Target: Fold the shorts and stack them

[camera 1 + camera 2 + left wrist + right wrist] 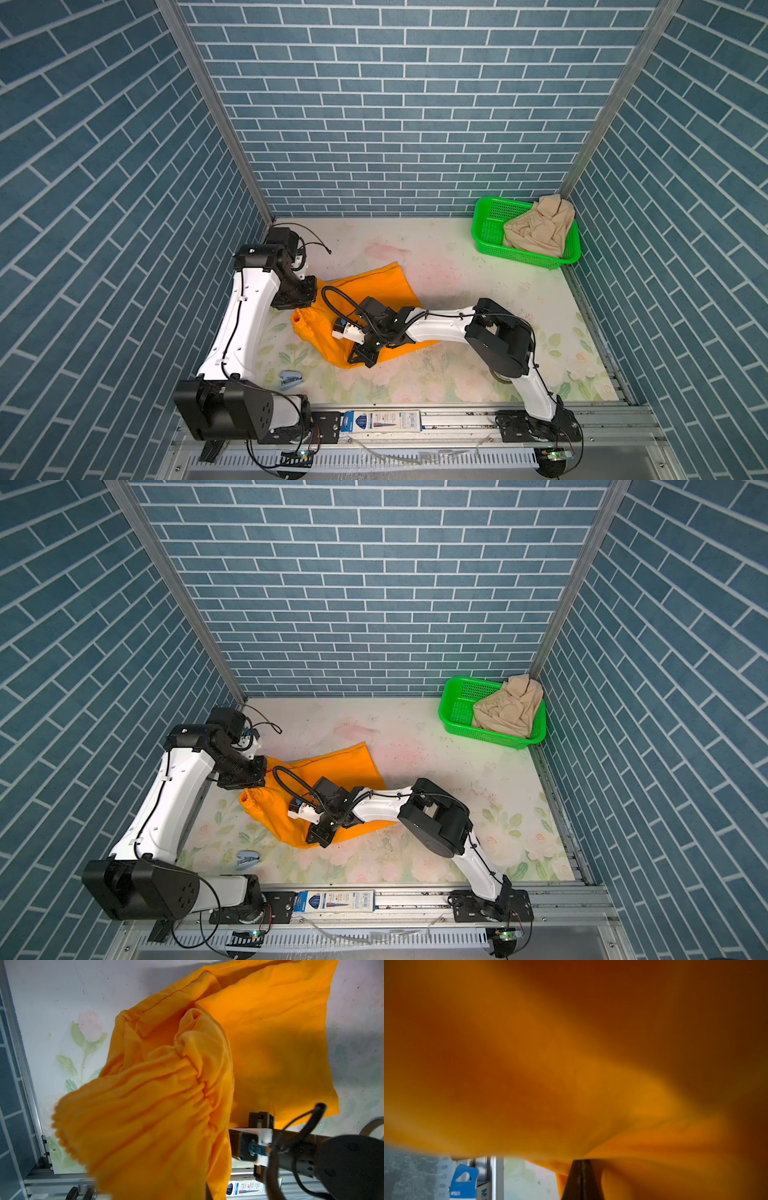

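The orange shorts [374, 291] [332, 766] lie partly spread on the floral table, their gathered waistband [166, 1076] bunched and lifted at the left. My left gripper [293, 306] [246, 783] is shut on that waistband end; in the left wrist view cloth covers the jaws except one dark finger [208, 1192]. My right gripper [363, 358] [320, 839] reaches across the middle and is shut on the near edge of the orange shorts [571, 1064], its dark tips [581, 1165] pinching a fold. The beige shorts [536, 228] [509, 708] sit crumpled in the green basket [490, 232] [457, 712].
The basket stands in the back right corner against the brick walls. A small blue stapler-like object [289, 378] [248, 859] lies near the left arm's base. A blue and white box [380, 420] [332, 900] rests on the front rail.
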